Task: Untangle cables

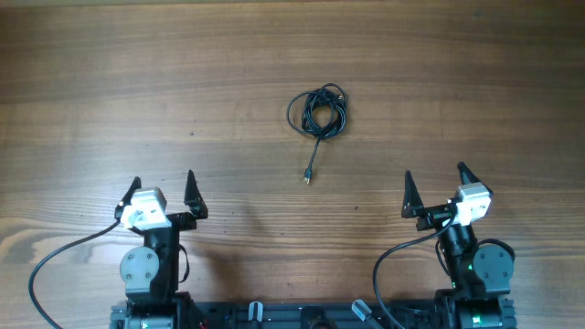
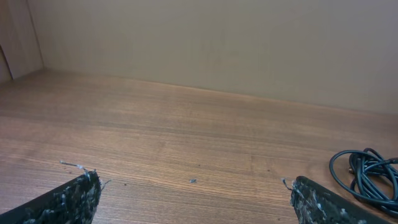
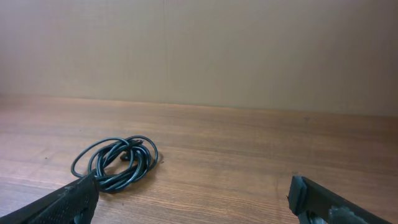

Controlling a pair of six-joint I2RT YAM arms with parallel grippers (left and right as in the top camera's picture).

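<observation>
Mid-table, the cables lie coiled, one plug trailing, both grippers spread wide, empty.

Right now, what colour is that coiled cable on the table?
The cables are black; the right wrist view shows it best.

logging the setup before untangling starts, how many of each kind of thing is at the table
black cable bundle: 1 (coiled, one plug end trailing out; the number of cords in it cannot be told)
robot arms: 2 (left arm, right arm, both with jaws open)
total: 3
</observation>
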